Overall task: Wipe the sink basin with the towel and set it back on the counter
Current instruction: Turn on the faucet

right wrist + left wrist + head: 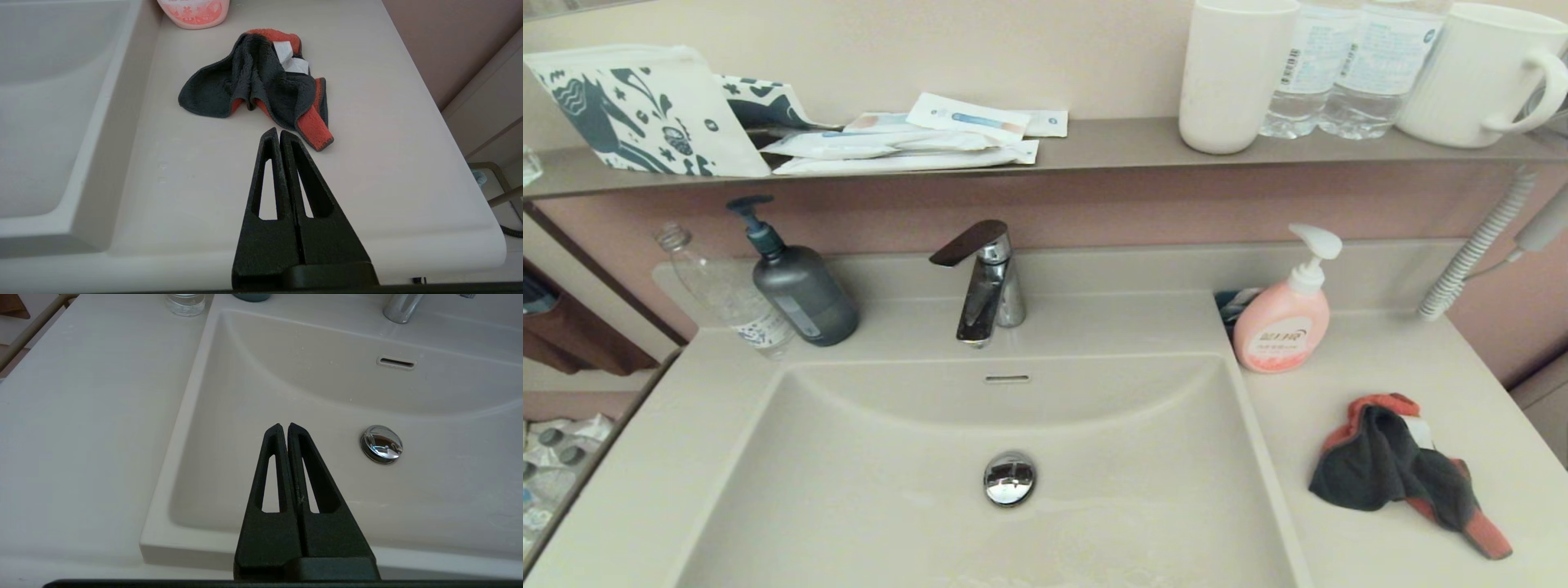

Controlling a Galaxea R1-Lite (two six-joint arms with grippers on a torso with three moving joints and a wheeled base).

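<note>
Right wrist view: the right hand [279, 131], fingers pressed together and holding nothing, hangs over the tabletop [196, 179] just short of the towel [261, 85], which lies crumpled ahead of the fingertips, apart from them, beside the sink basin [49, 102] and near the pink soap bottle [194, 10]. Left wrist view: the left hand [284, 426], likewise closed and empty, hangs above the basin's near edge.

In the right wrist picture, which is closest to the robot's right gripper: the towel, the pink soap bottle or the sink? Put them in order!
From the right gripper, shut above the counter:
1. The towel, crumpled just ahead of the tips.
2. The pink soap bottle, standing beyond the towel.
3. The sink basin, off to the side; its near rim may rival the bottle, too close to call.
</note>
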